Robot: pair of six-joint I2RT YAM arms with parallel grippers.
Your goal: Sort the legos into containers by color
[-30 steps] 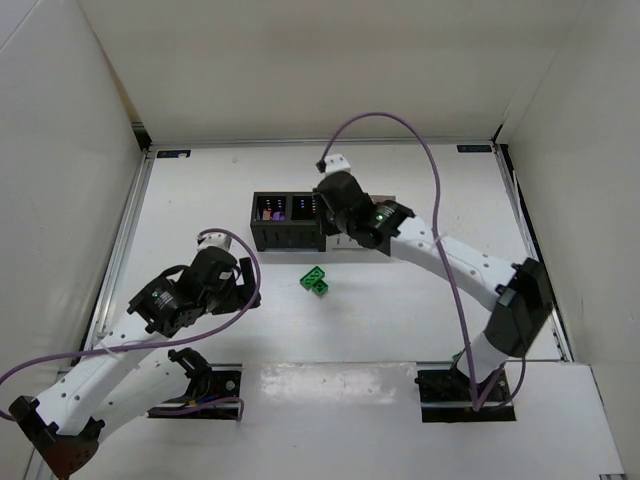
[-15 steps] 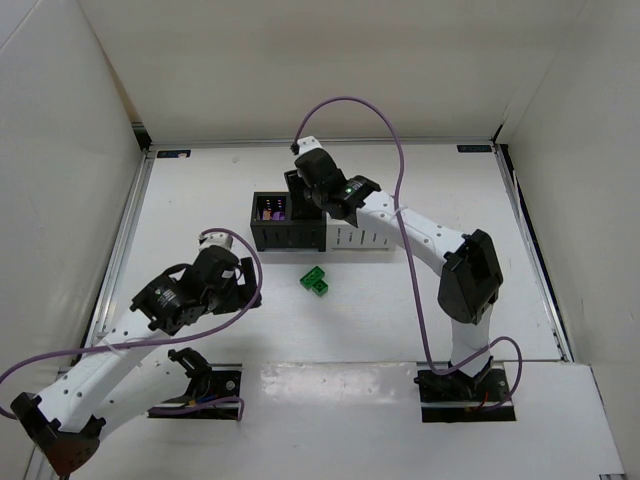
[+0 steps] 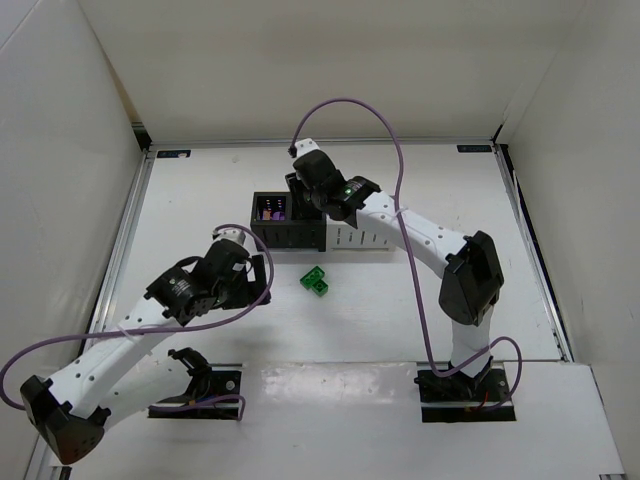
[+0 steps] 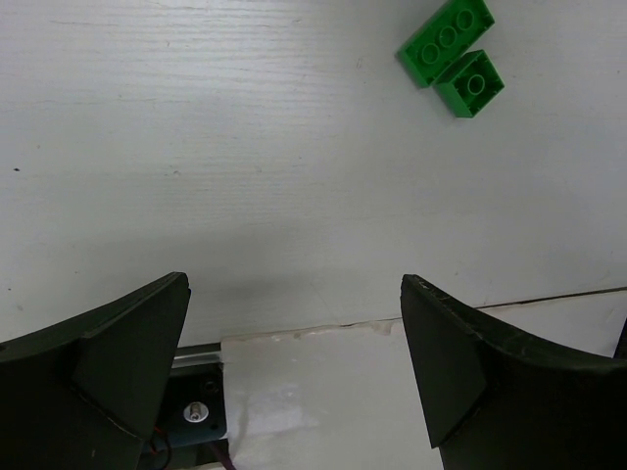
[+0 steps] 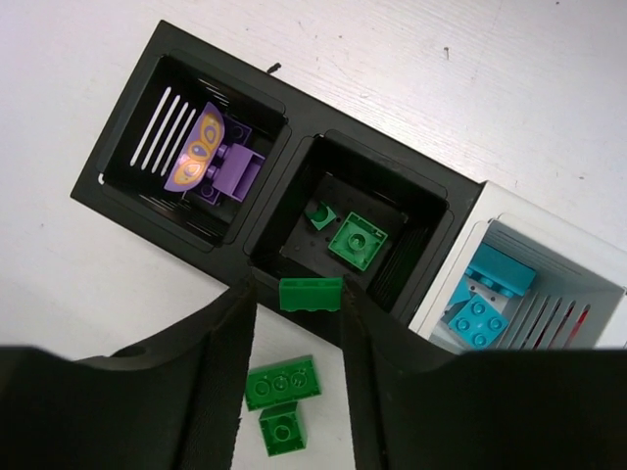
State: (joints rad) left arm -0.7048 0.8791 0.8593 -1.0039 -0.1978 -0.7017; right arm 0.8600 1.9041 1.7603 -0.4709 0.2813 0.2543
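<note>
The right tool (image 5: pixel 297 294) has just let go of a green brick (image 5: pixel 312 294) above the near rim of the black bin (image 5: pixel 402 168) holding green pieces, between the purple bin (image 5: pixel 157 220) and the teal bin (image 5: pixel 549 235), while the left tool (image 4: pixel 294 362) hovers spread wide over the table (image 4: pixel 216 147) near two green bricks (image 4: pixel 446 39).

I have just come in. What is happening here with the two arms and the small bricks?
The right gripper has just released a small green plastic brick at the rim of a black open bin that already contains green bricks. The neighbouring black bin has purple pieces, and a white bin has teal bricks. Two loose green bricks lie on the white table. The open left gripper hangs near them, empty.
</note>
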